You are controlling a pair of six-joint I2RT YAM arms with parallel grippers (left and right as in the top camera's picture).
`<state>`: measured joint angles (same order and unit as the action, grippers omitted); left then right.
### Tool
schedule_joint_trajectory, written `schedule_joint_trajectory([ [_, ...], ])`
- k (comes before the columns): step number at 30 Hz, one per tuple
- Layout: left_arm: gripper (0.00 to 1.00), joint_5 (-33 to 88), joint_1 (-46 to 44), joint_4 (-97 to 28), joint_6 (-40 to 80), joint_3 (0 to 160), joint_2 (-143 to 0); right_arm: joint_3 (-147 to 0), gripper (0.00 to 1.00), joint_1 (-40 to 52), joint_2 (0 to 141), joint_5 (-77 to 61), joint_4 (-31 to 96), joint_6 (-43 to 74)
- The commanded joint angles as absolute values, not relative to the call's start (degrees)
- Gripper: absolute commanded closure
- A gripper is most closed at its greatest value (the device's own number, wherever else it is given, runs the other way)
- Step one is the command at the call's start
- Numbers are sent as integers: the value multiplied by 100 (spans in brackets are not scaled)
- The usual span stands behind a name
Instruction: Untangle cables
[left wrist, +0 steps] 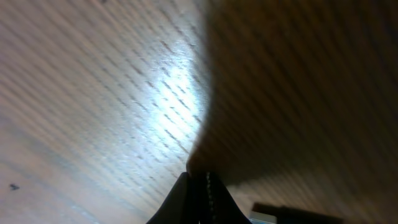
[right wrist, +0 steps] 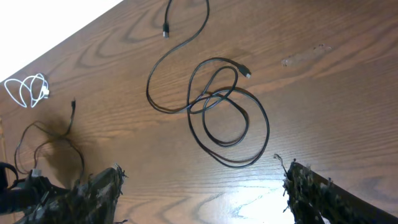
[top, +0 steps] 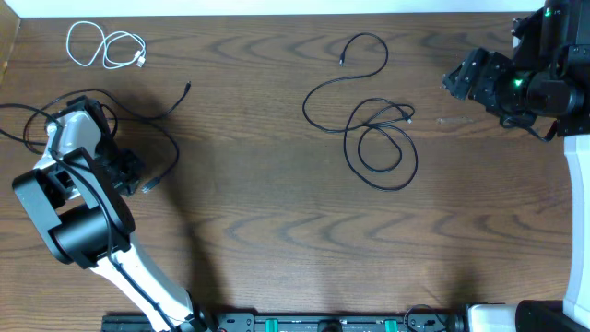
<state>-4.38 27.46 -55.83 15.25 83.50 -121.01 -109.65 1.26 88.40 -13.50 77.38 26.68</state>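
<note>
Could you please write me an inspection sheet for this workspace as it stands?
Surface: wooden table, bare grain.
Job's things: white cable coiled at the far left corner; black cable beside the left arm; black cable looped over itself mid-table.
Clutter: nothing seen.
Grippers: left gripper shut, close to the table; right gripper open, empty.
Cables: black wiring along the left arm.
Surroundings: white strip beyond the far edge; equipment rail along the near edge.
</note>
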Motion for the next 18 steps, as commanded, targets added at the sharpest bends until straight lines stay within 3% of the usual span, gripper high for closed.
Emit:
schedule_joint_trajectory([
  [1, 92, 436, 2724, -5378, 1645, 8182, -12173, -10969, 18, 161, 8816, -1367, 7760, 2606],
  [18, 93, 1734, 2622, -5374, 1643, 8180, -12173, -10969, 18, 161, 8814, -1365, 7780, 2604],
])
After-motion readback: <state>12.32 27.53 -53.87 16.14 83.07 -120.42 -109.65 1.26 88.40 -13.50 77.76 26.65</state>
